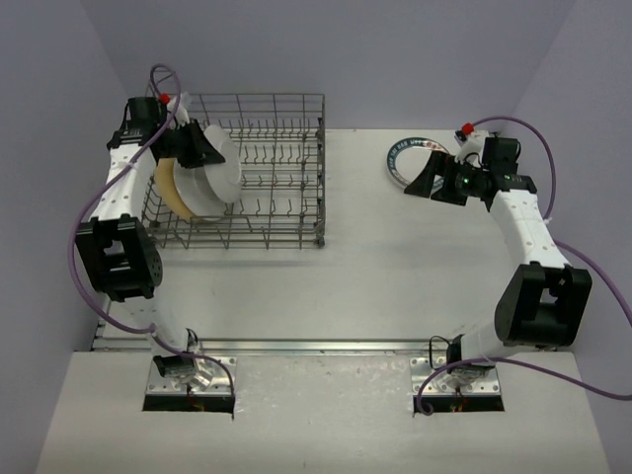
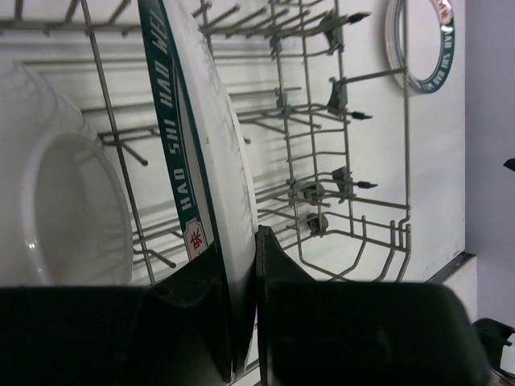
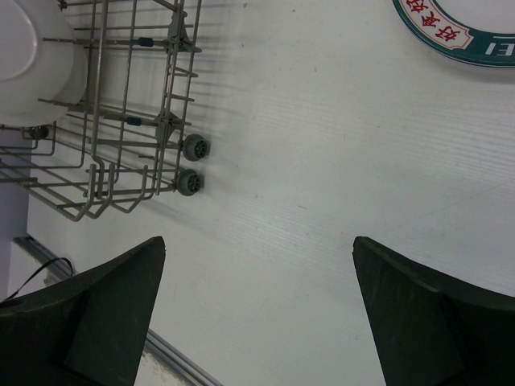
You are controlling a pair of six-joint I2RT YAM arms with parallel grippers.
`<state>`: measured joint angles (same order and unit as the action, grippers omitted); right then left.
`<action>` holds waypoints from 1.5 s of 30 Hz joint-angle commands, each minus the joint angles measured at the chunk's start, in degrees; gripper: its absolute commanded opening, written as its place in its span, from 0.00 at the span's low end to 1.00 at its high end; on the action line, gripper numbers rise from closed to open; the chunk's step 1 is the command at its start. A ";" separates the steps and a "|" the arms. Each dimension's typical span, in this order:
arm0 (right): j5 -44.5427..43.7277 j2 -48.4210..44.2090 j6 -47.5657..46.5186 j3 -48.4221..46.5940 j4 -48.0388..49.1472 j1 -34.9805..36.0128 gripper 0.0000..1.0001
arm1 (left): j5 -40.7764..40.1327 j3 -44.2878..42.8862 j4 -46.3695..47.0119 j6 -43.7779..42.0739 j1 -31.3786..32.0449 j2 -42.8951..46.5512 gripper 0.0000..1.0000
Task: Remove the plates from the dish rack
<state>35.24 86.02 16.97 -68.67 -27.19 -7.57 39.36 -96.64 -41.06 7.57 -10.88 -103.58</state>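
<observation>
The grey wire dish rack (image 1: 286, 197) stands at the table's back left. Upright plates stand at its left end: a white-backed plate (image 1: 219, 170) in front, another white one (image 1: 200, 197) and a tan plate (image 1: 170, 193) behind. My left gripper (image 1: 200, 146) is shut on the rim of the front, teal-rimmed plate (image 2: 211, 153). A white plate (image 2: 64, 217) stands to its left. One teal-rimmed plate (image 1: 405, 158) lies flat on the table at the right, and it shows in the right wrist view (image 3: 459, 32). My right gripper (image 1: 437, 180) hovers open and empty beside it.
The rack's right half holds only bare tines (image 1: 272, 163). The rack has small wheels (image 3: 193, 149) at its near corner. A metal rail (image 1: 316, 346) runs along the table's near edge.
</observation>
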 commanded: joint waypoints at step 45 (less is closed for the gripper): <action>10.99 -3.84 1.57 -4.55 -12.62 21.42 0.96 | -65.63 61.76 45.73 -102.17 75.31 56.20 0.00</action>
<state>49.02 82.52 21.19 -70.81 -40.60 11.86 -24.71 -35.49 -3.94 -89.82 63.25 -47.34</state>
